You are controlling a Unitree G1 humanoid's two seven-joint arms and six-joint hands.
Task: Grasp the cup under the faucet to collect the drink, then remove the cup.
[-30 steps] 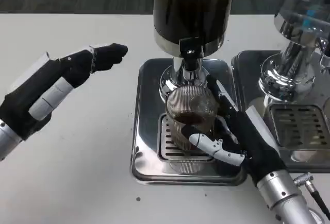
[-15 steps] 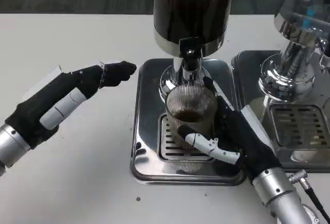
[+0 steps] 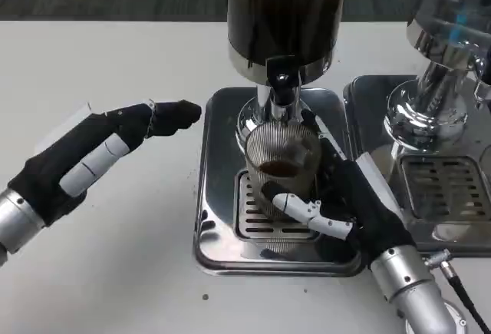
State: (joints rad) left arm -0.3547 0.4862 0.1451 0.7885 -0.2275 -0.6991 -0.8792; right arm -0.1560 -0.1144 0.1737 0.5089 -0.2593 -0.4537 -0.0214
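Observation:
A ribbed clear cup [image 3: 281, 167] with a little dark drink in it stands on the steel drip tray [image 3: 222, 230], directly under the faucet [image 3: 281, 88] of the dark drink dispenser [image 3: 285, 11]. My right hand [image 3: 349, 203] wraps around the cup from the right, its thumb lying across the cup's front. To the left of the tray hovers my left hand [image 3: 92, 153], holding nothing, its fingers stretched toward the dispenser with the tips near the tray's left rim.
A second dispenser [image 3: 449, 57] with its own drip tray [image 3: 449, 188] stands close on the right, beside my right forearm. White table [image 3: 115, 272] spreads to the left and front.
My left hand came right and lower toward the tray, then held. My right hand and the cup shifted slightly up the picture.

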